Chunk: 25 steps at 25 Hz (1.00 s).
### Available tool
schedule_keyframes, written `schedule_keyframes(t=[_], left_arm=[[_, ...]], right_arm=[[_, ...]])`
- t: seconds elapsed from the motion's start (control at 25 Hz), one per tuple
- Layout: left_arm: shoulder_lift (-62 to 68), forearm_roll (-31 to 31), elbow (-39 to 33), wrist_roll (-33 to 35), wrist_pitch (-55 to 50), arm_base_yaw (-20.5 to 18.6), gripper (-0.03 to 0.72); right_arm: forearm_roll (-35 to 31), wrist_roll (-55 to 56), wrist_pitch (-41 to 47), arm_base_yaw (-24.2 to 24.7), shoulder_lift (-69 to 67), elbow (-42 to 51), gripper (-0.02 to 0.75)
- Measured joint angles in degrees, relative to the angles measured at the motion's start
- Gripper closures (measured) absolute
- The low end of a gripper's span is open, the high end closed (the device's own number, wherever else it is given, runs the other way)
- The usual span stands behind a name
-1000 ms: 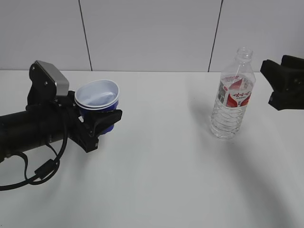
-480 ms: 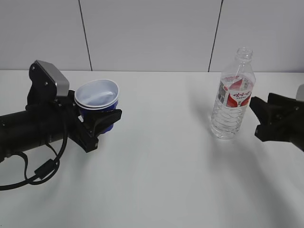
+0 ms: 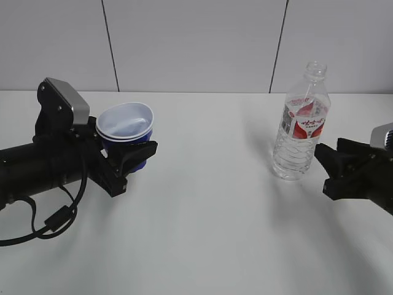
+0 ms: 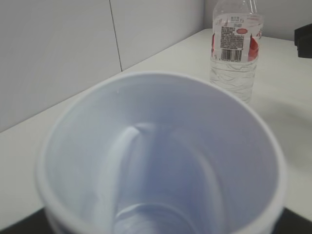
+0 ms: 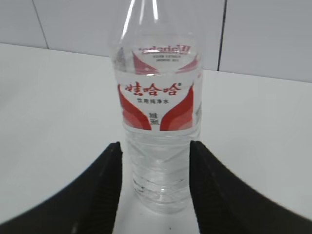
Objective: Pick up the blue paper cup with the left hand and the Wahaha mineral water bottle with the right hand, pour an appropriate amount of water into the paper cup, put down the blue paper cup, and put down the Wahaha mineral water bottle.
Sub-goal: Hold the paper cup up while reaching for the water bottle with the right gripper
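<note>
My left gripper [image 3: 136,158] is shut on the blue paper cup [image 3: 126,132] and holds it a little above the table at the left. The cup's white inside [image 4: 161,161] fills the left wrist view and hides the fingers; it looks empty. The Wahaha mineral water bottle [image 3: 301,126] stands upright and capless at the right, also showing in the left wrist view [image 4: 235,46]. My right gripper [image 3: 322,166] is open, above the table, just right of the bottle. In the right wrist view the bottle [image 5: 158,122] stands between the two black fingers [image 5: 105,185].
The white table [image 3: 209,233] runs back to a pale panelled wall [image 3: 196,43] with dark seams. The left arm's black cable [image 3: 52,224] loops down onto the table at the front left.
My right gripper came down from beside the bottle's shoulder to about its middle. The left arm and cup have not moved.
</note>
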<state>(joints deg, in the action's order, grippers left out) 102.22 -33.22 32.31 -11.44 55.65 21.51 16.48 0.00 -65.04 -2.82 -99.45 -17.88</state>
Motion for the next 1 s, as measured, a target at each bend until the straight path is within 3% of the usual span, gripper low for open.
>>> schedule_keyframes(t=[0.32, 0.36, 0.48, 0.56, 1.0], left_arm=[[0.00, 0.03, 0.00, 0.00, 0.00, 0.00, 0.272], [0.00, 0.03, 0.00, 0.00, 0.00, 0.00, 0.272], [0.00, 0.03, 0.00, 0.00, 0.00, 0.00, 0.272], [0.00, 0.03, 0.00, 0.00, 0.00, 0.00, 0.272], [0.00, 0.03, 0.00, 0.00, 0.00, 0.00, 0.272]], right_arm=[[3.37, 0.47, -0.11, 0.00, 0.00, 0.00, 0.366], [3.37, 0.68, -0.11, 0.00, 0.00, 0.00, 0.336], [1.83, 1.33, -0.11, 0.00, 0.00, 0.00, 0.153], [0.60, 1.98, -0.21, 0.00, 0.00, 0.00, 0.105], [-1.44, 3.35, -0.31, 0.00, -0.10, -4.45, 0.083]])
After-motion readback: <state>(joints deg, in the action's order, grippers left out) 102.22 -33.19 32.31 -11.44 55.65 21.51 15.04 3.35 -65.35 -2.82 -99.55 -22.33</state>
